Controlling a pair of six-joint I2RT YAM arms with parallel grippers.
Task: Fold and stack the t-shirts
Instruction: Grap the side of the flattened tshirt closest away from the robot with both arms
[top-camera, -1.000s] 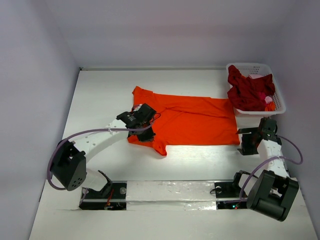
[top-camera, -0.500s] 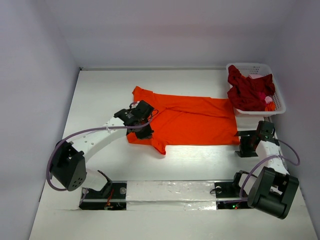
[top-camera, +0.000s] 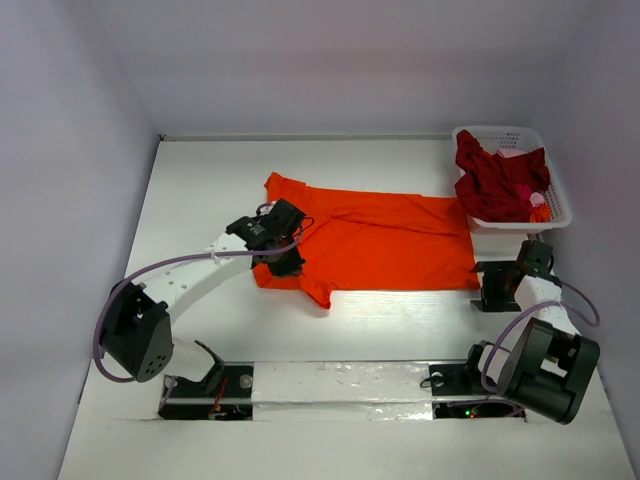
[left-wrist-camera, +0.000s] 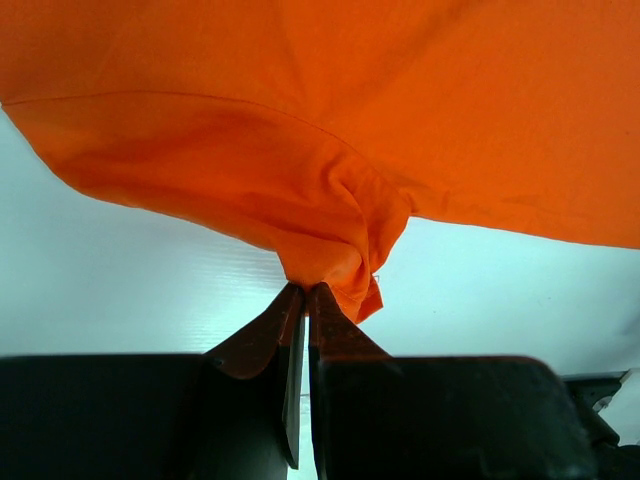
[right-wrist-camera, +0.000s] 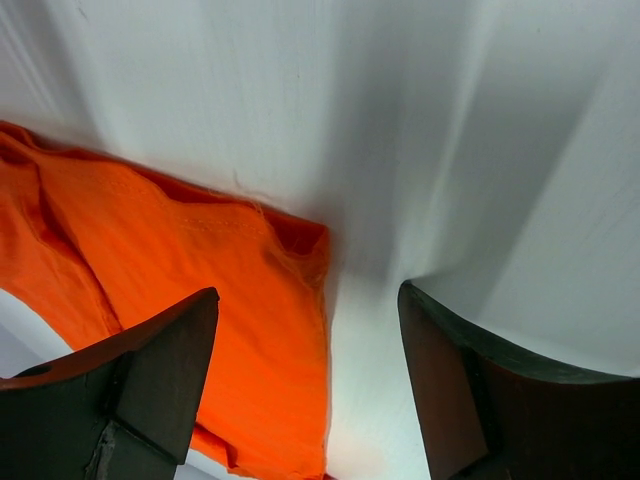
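The orange t-shirt (top-camera: 385, 240) lies spread flat in the middle of the tabletop (top-camera: 200, 180). Its long axis runs left to right, with the collar end at the left and the hem at the right.

At its near-left edge, by the near sleeve, the left fingers (top-camera: 288, 264) are pressed together on a small bunched fold of the orange cloth. In the left wrist view the fold puckers up right at the fingertips (left-wrist-camera: 303, 300), and the rest of the shirt fans away beyond them.

At the other end, the right fingers (top-camera: 490, 300) sit low over the tabletop at the hem's near corner. They stand well apart and hold nothing. In the right wrist view that corner lies just ahead of the gap, closer to one finger (right-wrist-camera: 165, 350) than to the other. Bare tabletop fills the remainder of the gap, and the cloth touches neither finger.

The coming move seems to turn on that right end. The hem corner lies in line with the gap between the right fingers, and the right arm is clearly the nearer one to it. The fingers probably need no slide leftward to have the corner between them before they close.

The crimson t-shirt (top-camera: 495, 185) is heaped, unfolded, in the white lattice basket (top-camera: 560, 215) at the far right, apart from both arms.
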